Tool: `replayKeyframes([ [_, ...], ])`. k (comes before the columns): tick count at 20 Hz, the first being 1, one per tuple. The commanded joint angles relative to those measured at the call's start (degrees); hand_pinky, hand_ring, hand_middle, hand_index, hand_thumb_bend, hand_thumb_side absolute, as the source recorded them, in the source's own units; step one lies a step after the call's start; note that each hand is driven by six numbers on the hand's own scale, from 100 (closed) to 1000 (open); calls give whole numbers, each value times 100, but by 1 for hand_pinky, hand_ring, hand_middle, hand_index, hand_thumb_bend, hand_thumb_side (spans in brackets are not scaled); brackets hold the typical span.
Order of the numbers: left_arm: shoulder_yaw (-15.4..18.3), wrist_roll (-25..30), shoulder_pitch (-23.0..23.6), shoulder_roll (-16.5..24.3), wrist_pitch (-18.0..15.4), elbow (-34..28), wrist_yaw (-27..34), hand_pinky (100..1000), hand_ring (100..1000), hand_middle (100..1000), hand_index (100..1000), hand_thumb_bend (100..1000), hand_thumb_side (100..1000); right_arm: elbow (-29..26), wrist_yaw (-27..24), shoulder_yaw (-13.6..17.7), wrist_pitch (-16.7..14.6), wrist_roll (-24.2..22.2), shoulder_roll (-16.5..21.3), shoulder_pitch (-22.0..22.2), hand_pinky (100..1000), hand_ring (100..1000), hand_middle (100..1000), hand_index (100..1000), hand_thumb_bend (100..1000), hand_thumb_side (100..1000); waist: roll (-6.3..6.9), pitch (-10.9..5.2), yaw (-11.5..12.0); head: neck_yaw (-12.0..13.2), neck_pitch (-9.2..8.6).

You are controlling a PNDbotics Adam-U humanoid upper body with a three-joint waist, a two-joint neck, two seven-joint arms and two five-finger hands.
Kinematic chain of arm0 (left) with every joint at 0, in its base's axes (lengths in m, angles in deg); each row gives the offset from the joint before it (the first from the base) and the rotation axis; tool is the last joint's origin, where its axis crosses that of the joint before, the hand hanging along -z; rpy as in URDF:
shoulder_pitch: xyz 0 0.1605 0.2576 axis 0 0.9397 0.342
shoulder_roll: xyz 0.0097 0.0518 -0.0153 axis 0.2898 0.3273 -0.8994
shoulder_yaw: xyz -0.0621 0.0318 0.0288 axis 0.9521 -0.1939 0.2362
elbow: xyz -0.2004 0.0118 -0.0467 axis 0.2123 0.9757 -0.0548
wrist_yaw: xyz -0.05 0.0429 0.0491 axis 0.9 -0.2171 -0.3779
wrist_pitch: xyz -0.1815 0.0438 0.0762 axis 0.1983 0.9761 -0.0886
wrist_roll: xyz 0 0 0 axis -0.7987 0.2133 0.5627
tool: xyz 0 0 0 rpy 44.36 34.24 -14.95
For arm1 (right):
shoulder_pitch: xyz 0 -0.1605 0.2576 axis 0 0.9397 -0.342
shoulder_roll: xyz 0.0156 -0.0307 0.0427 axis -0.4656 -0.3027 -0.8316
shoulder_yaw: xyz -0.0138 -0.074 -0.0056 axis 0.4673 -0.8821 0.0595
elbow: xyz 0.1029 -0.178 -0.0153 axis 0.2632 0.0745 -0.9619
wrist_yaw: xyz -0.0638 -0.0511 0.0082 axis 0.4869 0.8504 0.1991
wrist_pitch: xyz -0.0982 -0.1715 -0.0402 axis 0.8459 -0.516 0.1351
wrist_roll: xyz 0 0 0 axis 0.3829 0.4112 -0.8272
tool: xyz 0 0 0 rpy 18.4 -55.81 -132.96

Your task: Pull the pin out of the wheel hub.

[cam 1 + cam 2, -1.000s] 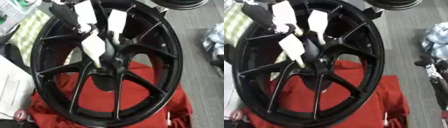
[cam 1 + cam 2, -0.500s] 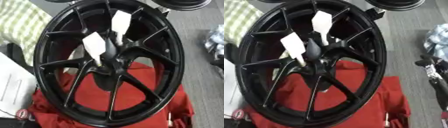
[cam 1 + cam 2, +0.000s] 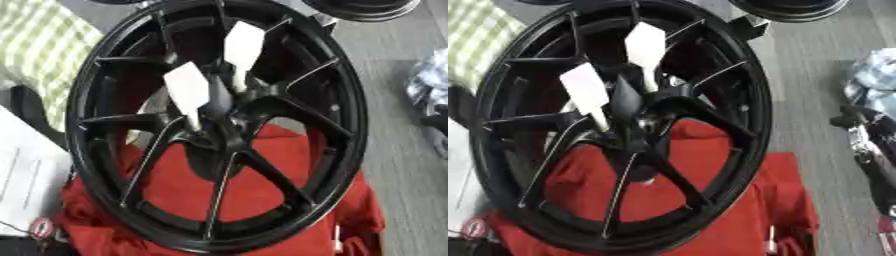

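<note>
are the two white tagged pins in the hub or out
In. Both white-tagged pins stand with stems down at the wheel hub; no hand is on them.

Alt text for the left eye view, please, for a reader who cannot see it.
A large black spoked wheel rim stands tilted on a red cloth, with two white flat-headed pins sticking out of its hub. A robot hand just shows at the right edge; a green checked cloth lies at upper left.
</note>
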Motion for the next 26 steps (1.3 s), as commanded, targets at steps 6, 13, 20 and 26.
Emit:
replayKeyframes([
  [6, 710, -745, 1369, 358, 50, -243, 329, 601, 554, 396, 586, 100, 526, -99, -37, 69, -82, 40, 6, -36, 978, 767, 605, 746, 100, 545, -89, -109, 60, -18, -127],
  [13, 906, -1356, 2062, 3, -30, -192, 73, 796, 872, 862, 949, 329, 914, -99, -57, 70, -98, 68, -70, -41, 978, 765, 604, 745, 100, 546, -167, -87, 35, -11, -241],
  [20, 903, -1624, 2120, -65, -31, -258, 165, 773, 855, 841, 924, 241, 903, -99, -57, 71, -94, 87, -94, -26, 977, 765, 604, 745, 100, 547, -175, -101, 1, 15, -300],
  [26, 979, -1950, 1984, -156, -226, -590, 561, 671, 778, 747, 856, 100, 883, -99, -69, 71, -91, 84, -82, -17, 976, 764, 604, 745, 100, 544, -173, -120, -4, 22, -307],
])
